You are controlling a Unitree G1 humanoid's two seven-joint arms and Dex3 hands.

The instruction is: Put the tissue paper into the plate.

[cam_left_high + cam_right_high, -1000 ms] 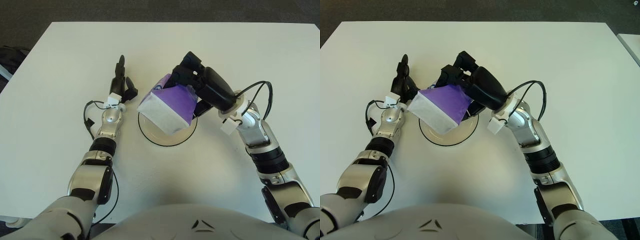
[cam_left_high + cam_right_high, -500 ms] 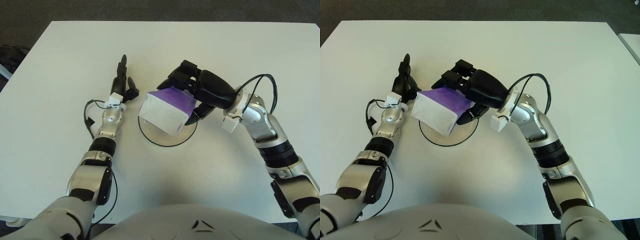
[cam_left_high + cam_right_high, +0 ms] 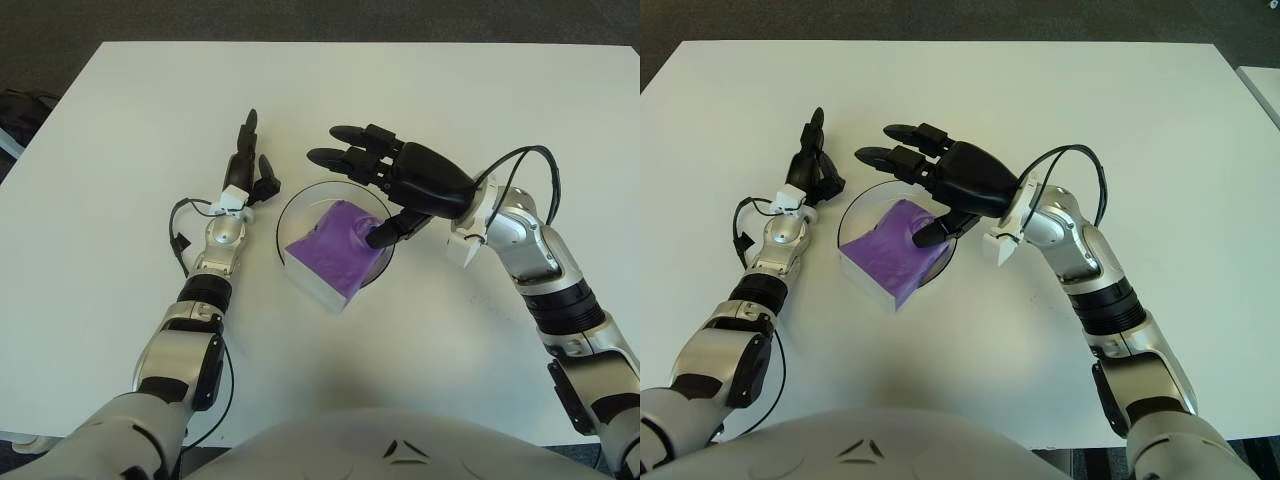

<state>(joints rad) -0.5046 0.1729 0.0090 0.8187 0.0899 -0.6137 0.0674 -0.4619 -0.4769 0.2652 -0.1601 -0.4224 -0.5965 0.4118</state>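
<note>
White table [image 3: 480,110], square-cornered, filling most of both views, dark floor beyond its far edge. Plate [image 3: 296,199]: round, pale, dark-rimmed, at table centre, just in front of the robot. Tissue paper [image 3: 336,252]: soft pack, purple top face and white sides, lying in the plate, slightly skewed, near-left corner overhanging the rim toward the robot. Right hand [image 3: 395,180]: black, three-fingered, hovering over the plate's far right portion; fingers [image 3: 345,157] spread and extended to the left above the far rim, thumb pointing down with its tip at or just above the pack's right edge; contact there cannot be told; nothing grasped. Right forearm: silver, with black cable looped at the wrist, running back to the lower right. Left hand [image 3: 247,172]: black, showing just beside the plate's left rim, fingers relaxed and pointing away from the robot, holding nothing, apart from the pack. Left forearm: silver, thin black cable at the wrist, running down to the lower left. Robot torso: grey, along the bottom edge.
</note>
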